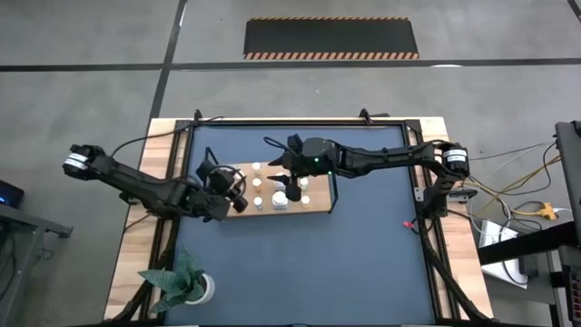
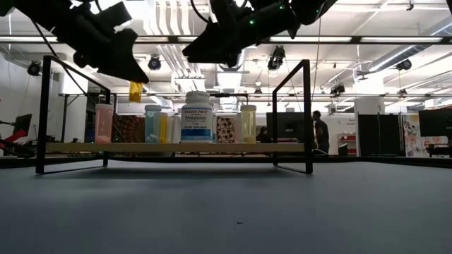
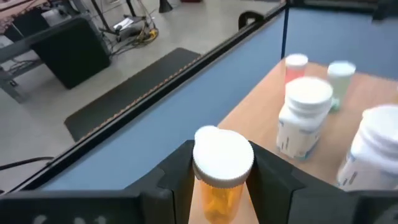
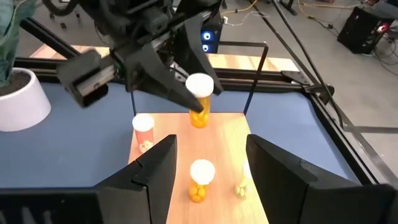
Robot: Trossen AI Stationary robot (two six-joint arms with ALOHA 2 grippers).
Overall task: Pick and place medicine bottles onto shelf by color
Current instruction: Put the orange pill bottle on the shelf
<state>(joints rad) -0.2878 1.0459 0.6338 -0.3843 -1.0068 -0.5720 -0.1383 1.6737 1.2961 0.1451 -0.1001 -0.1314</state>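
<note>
The wooden shelf (image 1: 320,202) lies on the blue table and carries several small bottles standing upright, among them a large white one (image 2: 197,116), a pink one (image 4: 143,129) and an orange one (image 4: 201,180). My left gripper (image 1: 234,193) hovers over the shelf's left end, shut on an orange bottle with a white cap (image 3: 222,163). My right gripper (image 4: 210,148) is open above the shelf's middle (image 1: 292,188), with nothing between its fingers. My left gripper pinches the orange bottle between its two fingers at the white cap and neck (image 3: 224,155), one finger (image 3: 177,171) on each side. The fingers slant down from the table's left. The bottle is upright, its body (image 2: 135,90) below them, lifted clear of the shelf board (image 2: 233,147).
Black frame ends (image 2: 44,113) (image 2: 308,113) rise at both ends of the shelf. A white pot with a green plant (image 1: 189,283) sits at the table's near left corner. Bare blue table spreads near and to the right of the shelf. A person (image 2: 320,130) stands far back in the room.
</note>
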